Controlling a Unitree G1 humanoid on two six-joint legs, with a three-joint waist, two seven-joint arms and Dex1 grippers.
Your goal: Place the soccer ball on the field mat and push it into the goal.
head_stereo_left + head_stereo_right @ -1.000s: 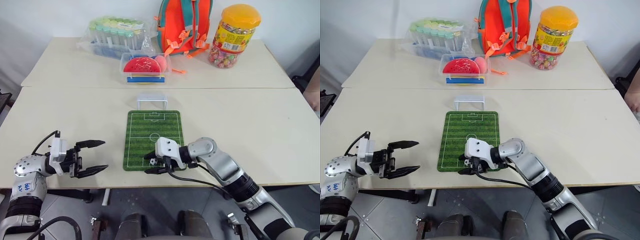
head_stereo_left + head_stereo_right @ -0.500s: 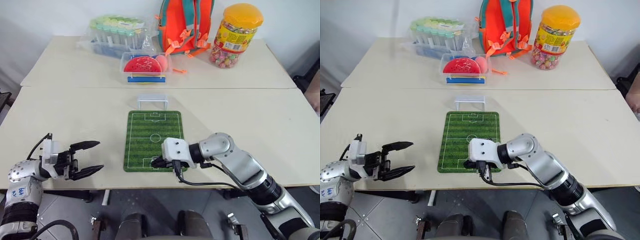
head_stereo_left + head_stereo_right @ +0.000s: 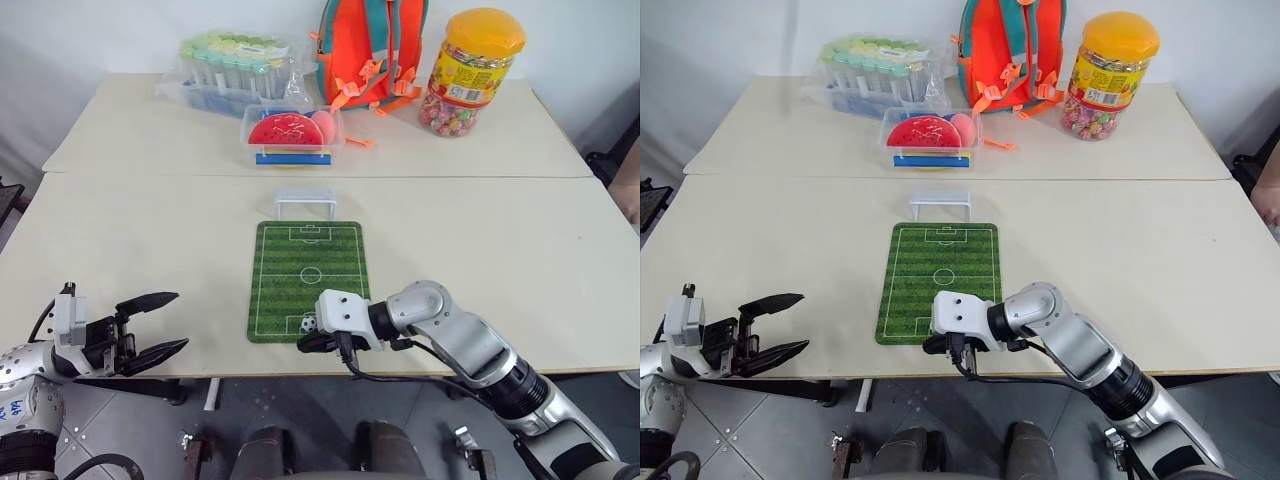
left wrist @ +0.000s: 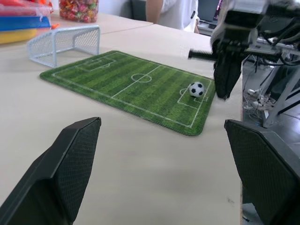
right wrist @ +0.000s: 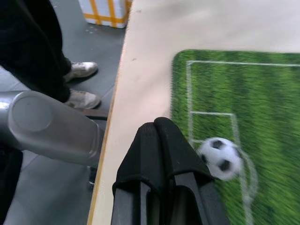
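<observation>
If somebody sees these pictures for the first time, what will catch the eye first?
Probably the green field mat in the middle of the table, with the tiny soccer ball on its near end and the white goal just past its far end. The right gripper, shut, sits right behind the ball. At the back, an orange backpack and a yellow-lidded candy jar stand out.

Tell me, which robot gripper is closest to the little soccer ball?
The right gripper: its shut black fingers sit just beside the soccer ball on the field mat. The left gripper, open, is far off to the side.
</observation>
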